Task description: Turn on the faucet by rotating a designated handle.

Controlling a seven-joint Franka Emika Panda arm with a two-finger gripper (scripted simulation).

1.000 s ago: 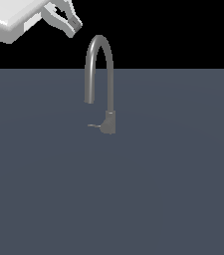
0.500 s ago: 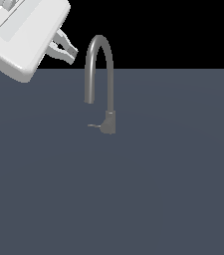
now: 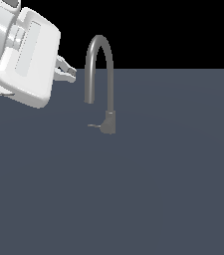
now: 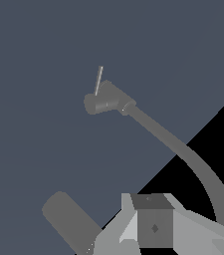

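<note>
The grey faucet [image 3: 109, 121] stands on the dark surface, its arched spout [image 3: 100, 47] curving over toward the exterior view's left. The handle [image 3: 93, 126], a thin lever, sticks out from the blocky base toward that same side. My gripper [image 3: 72, 74] hangs up and to the left of the spout's mouth, well above the handle and touching nothing. Its fingertips look closed together, with nothing held. In the wrist view the faucet base [image 4: 103, 102], the handle [image 4: 98, 79] and the spout [image 4: 183, 149] lie ahead of my gripper [image 4: 153, 221].
The white robot hand [image 3: 29, 62] fills the upper left corner of the exterior view. The flat dark grey surface [image 3: 158, 189] spreads around the faucet.
My hand has come down and toward the exterior view's right, closer to the spout, and looks larger in view. The faucet and its handle have not moved.
</note>
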